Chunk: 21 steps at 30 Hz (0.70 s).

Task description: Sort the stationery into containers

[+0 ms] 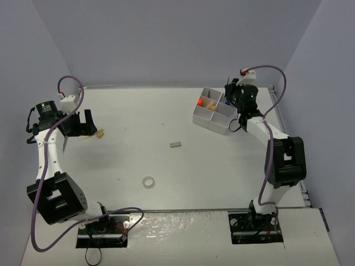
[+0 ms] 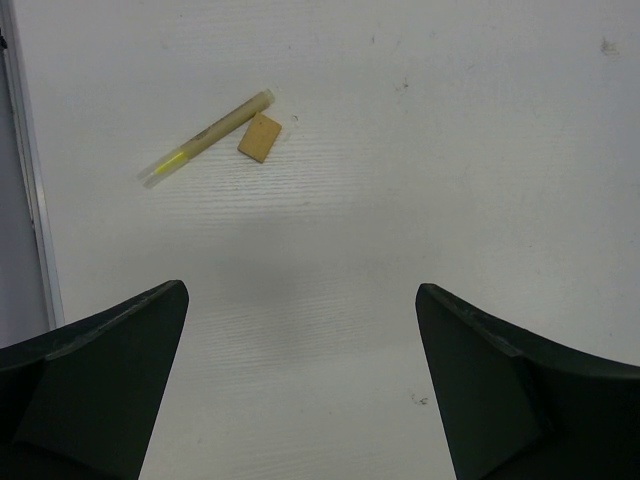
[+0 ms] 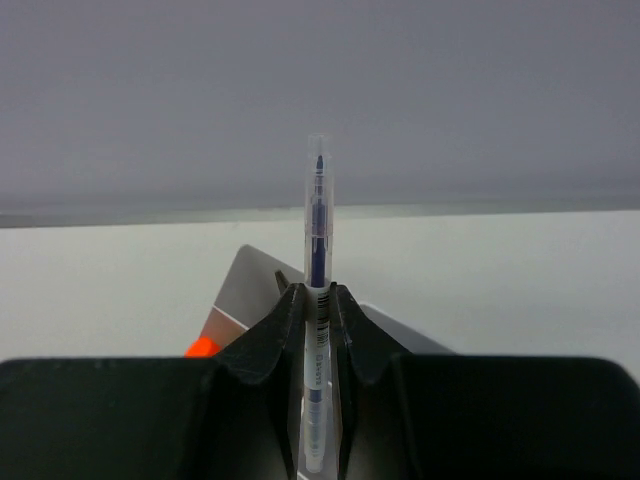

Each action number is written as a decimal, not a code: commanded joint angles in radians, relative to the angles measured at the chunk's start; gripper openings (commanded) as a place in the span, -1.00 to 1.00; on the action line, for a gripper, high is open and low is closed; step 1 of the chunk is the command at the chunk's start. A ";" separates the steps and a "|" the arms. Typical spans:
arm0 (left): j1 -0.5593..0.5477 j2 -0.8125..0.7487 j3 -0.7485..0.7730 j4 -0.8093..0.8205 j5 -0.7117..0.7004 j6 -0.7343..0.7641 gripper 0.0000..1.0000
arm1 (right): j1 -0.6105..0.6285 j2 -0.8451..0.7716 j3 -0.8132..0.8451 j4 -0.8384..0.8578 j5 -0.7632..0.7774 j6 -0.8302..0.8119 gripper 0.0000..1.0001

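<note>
**Pen held over the tray, release to come**

On the far left, the left arm (image 1: pixel 47 149) hovers well up with its jaws spread wide and nothing between them. On the counter (image 1: pixel 222 166) just ahead of them lie a yellow highlighter (image 2: pixel 205 138) and a small tan block (image 2: pixel 260 137), just beside each other. Toward the middle sit the clear tape ring (image 1: pixel 148 182) and then a small grey block (image 1: pixel 176 145), apart from each other and from either arm.

On the right stands the white tray (image 1: pixel 202 117), with something orange (image 1: pixel 201 102) lying in a compartment on its left side. The right arm (image 1: pixel 277 147) reaches over the tray's right side. Its jaws are pressed together on a clear pen (image 3: pixel 318 230) with a blue core, which runs along the jaws with its upper part sticking out past the tips. Which compartment lies under the pen I cannot tell.

The step in hand looks like the drop. To do it well:

- Centre the pen over one compartment, away from the dividing walls.
- Tip its free end downward and bring it low inside the walls before letting go.
- Spread the jaws slowly. A long thin pen released high would likely bounce or bridge a wall and roll out.
</note>
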 commanded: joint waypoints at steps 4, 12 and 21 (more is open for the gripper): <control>0.009 0.006 0.019 0.050 0.010 0.001 0.94 | 0.015 -0.006 -0.047 0.249 0.027 -0.082 -1.00; 0.007 0.025 0.018 0.057 0.012 0.003 0.94 | 0.016 0.055 -0.083 0.292 0.075 -0.130 -1.00; 0.009 0.041 0.025 0.021 -0.038 0.059 0.94 | 0.043 0.088 -0.131 0.302 0.075 -0.159 -1.00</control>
